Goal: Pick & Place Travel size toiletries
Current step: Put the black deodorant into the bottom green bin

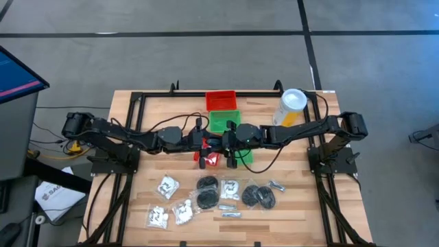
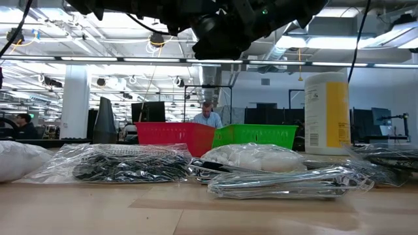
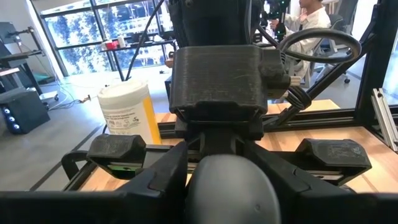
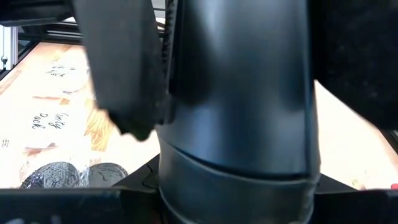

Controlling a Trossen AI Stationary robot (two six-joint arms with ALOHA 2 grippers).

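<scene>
Tools are meeting nose to nose above the middle of the counter [image 1: 130, 110]: the left tool [image 1: 208, 147] is reaching in from its side and the right tool [image 1: 228, 140] from the other, both hanging just in front of the green basket [image 1: 223, 122]. Each wrist view is filling up with the other arm's dark body, but both tools' fingers are partly apart; whether the right tool's are clamped on anything cannot be told. That close facing pose is probably serving a hand-across, though no item is showing between them.

Toiletries are lying flat along the near edge, well apart from both tools, spread loosely so that each can likely be taken singly. Clear packets [image 1: 167, 185] are sitting toward the left arm's side, black discs [image 1: 207, 184] in the middle and toward the right. Silvery sachets [image 1: 230, 215] are lying with their long axes running across the counter, side to side, which likely calls for fingers closing across the narrow width.

Behind the green basket, the red basket [image 1: 221, 101] is waiting, mouth up, presumably to receive items; a canister [image 1: 291, 106] is standing upright beside them.
</scene>
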